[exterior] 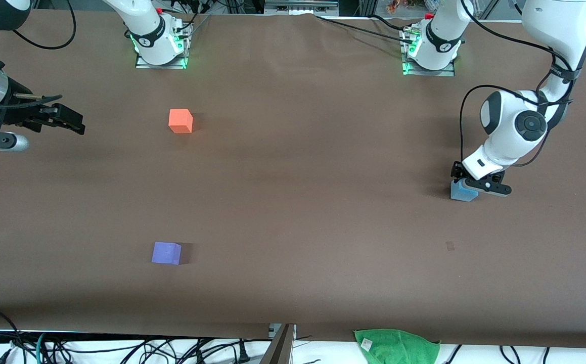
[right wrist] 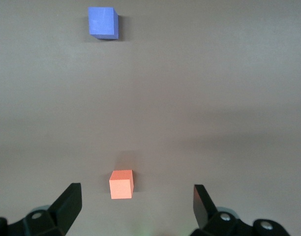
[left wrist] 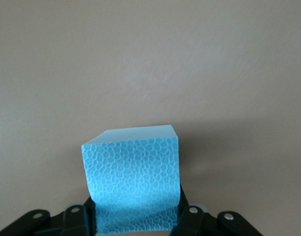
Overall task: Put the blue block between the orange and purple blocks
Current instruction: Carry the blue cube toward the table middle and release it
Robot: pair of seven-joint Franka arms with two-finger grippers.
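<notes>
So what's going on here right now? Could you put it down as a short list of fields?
blue block: held just above the table at the left arm's end, between the left gripper's fingers
left gripper: just above the table, shut on the blue block
right gripper: open, waiting above the right arm's end of the table
orange block: on the table, toward the right arm's end
purple block: nearer the front camera than the orange block
gap between orange and purple: nothing in it yet
</notes>
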